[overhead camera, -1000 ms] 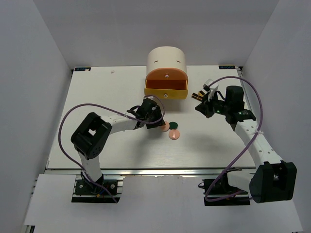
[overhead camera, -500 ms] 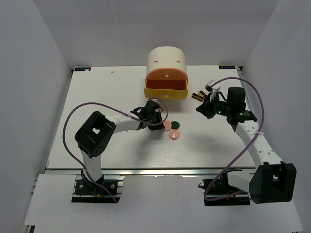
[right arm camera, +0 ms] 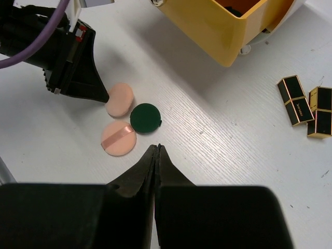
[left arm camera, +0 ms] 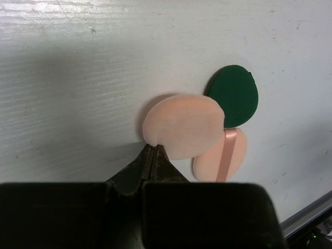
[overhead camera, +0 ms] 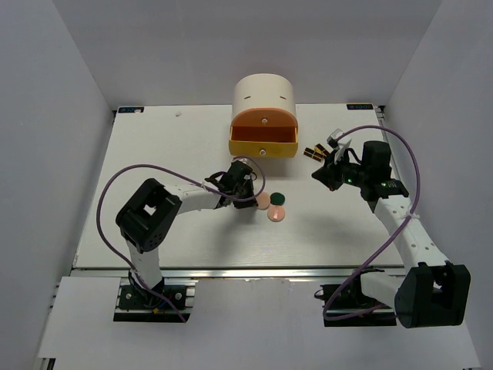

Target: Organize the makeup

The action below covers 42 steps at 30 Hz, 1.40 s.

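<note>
Three round makeup discs lie together on the white table. A plain pink disc (left arm camera: 181, 127) (overhead camera: 263, 200) has its near edge pinched in my left gripper (left arm camera: 152, 149) (overhead camera: 253, 196), which is shut on it. The disc looks slightly tilted off the table. A dark green disc (left arm camera: 234, 96) (right arm camera: 146, 118) lies just beyond it, and a pink disc with a ribbon (left arm camera: 220, 155) (right arm camera: 119, 138) lies beside both. Black-and-gold lipstick tubes (right arm camera: 293, 100) (overhead camera: 313, 152) lie to the right of the drawer. My right gripper (right arm camera: 157, 148) (overhead camera: 319, 175) hovers shut and empty, above the table near the discs.
The cream cylindrical cabinet (overhead camera: 264, 96) stands at the back centre with its orange-yellow drawer (overhead camera: 263, 140) (right arm camera: 228, 31) pulled open toward the arms. Something dark lies inside the drawer. Side walls enclose the table.
My left gripper has closed its jaws onto the edge of the plain pink disc. The right arm shifted slightly to the right and stayed shut.
</note>
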Each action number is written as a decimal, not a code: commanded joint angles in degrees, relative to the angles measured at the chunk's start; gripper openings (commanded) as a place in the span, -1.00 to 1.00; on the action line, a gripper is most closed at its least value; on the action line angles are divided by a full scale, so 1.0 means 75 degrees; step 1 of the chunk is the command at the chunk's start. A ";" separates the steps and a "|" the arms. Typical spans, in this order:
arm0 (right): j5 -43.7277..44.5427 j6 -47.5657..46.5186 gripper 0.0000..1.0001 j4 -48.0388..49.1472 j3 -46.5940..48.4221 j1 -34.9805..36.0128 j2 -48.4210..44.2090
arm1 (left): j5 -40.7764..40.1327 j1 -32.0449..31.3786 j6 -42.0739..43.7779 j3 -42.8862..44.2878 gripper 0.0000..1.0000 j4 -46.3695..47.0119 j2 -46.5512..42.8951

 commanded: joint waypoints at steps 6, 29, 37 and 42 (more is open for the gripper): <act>-0.0169 0.0008 -1.00 0.0093 -0.0107 -0.0073 -0.0234 | -0.0193 -0.0037 0.0223 -0.0448 -1.00 0.0503 -0.1661; -0.0532 -0.1200 -0.90 -0.0657 -0.0342 -0.0062 -0.0398 | -0.1447 0.0924 0.1383 0.3547 -1.00 -0.0492 -0.0799; -0.0567 -0.1211 -0.89 -0.0634 -0.0330 -0.0062 -0.0281 | -0.1401 0.1287 0.1582 0.3982 -1.00 -0.0785 -0.0269; -0.0474 -0.1550 -0.77 -0.0704 -0.0248 0.0160 -0.0094 | -0.1365 0.1381 0.1582 0.3923 -0.50 -0.0832 -0.0164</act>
